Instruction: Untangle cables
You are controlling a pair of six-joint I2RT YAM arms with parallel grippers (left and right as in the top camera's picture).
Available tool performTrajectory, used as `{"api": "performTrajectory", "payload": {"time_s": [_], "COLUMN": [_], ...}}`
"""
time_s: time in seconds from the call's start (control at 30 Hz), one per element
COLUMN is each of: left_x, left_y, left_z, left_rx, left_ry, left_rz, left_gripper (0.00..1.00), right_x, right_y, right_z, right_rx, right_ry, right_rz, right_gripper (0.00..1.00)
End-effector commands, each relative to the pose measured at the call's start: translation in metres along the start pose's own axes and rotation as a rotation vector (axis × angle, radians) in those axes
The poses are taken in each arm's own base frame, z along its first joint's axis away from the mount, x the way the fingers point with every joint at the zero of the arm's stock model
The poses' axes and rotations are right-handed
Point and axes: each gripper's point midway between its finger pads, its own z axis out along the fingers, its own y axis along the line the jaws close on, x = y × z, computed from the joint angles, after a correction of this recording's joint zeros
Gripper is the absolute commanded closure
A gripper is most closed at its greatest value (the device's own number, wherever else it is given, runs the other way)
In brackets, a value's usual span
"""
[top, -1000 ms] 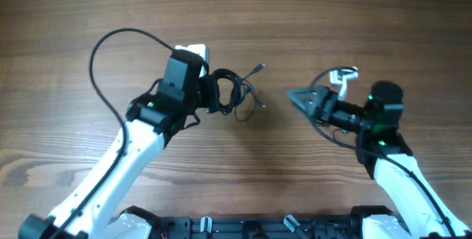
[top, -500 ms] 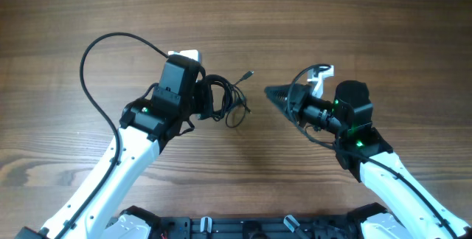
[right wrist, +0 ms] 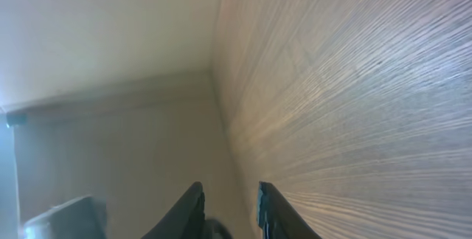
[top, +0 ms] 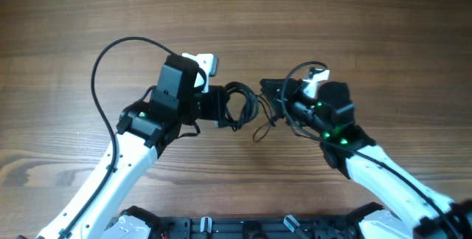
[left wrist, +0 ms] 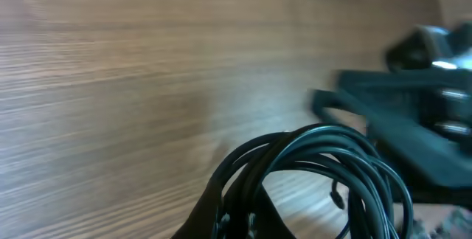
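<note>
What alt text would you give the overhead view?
A looped bundle of thin black cables sits between two robot arms over a wooden table. The jaws of the left arm are shut on the bundle; those of the right arm reach its right side, grip unclear.

Overhead straight down on table [top: 74, 18]; left wrist close, low, shares cables [left wrist: 324, 134]; right wrist skims wood.

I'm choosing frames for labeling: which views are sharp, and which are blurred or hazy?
Overhead: sharp, evenly lit, the cables clear on the table. Left wrist: cable loops fairly crisp, the dark shape at right blurred. Right wrist: soft and tilted, pale haze upper left, its own fingers dark silhouettes.
</note>
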Motion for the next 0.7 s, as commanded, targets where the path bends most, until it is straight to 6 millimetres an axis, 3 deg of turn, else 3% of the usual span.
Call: {"api": "performTrajectory", "payload": {"time_s": [0.0, 0.1, 0.17, 0.2, 0.23, 0.27, 0.37, 0.57, 0.67], "left_x": [-0.003, -0.014, -0.019, -0.02, -0.021, -0.023, -0.029, -0.04, -0.039], "left_y": [-0.04, -0.06, -0.061, -0.059, -0.055, -0.049, -0.026, 0.042, 0.058], "left_z": [-0.007, -0.011, -0.012, -0.012, -0.012, -0.013, -0.02, -0.033, -0.036], "left_rx": [0.169, 0.266, 0.272, 0.262, 0.255, 0.243, 0.193, -0.02, -0.071], "left_ry": [-0.013, -0.053, -0.07, -0.075, -0.076, -0.077, -0.091, -0.14, -0.141], "left_rz": [0.066, 0.095, 0.097, 0.092, 0.084, 0.071, 0.014, -0.111, -0.155], "left_gripper": [0.96, 0.96, 0.96, 0.96, 0.96, 0.96, 0.96, 0.96, 0.96], "right_x": [0.008, 0.02, 0.019, 0.015, 0.01, 0.004, -0.014, -0.054, -0.039], "right_y": [-0.019, -0.026, -0.024, -0.022, -0.02, -0.016, -0.002, 0.023, 0.047], "right_z": [0.019, 0.025, 0.025, 0.024, 0.022, 0.019, 0.004, -0.029, -0.039], "right_rx": [0.049, 0.058, 0.047, 0.037, 0.031, 0.019, -0.028, -0.107, -0.218], "right_ry": [0.025, 0.09, 0.091, 0.082, 0.069, 0.059, 0.043, -0.041, 0.036], "right_rz": [0.02, 0.014, -0.039, -0.075, -0.1, -0.133, -0.24, -0.385, -0.491], "right_gripper": [0.77, 0.79, 0.71, 0.62, 0.46, 0.38, 0.02, 0.0, 0.02]}}
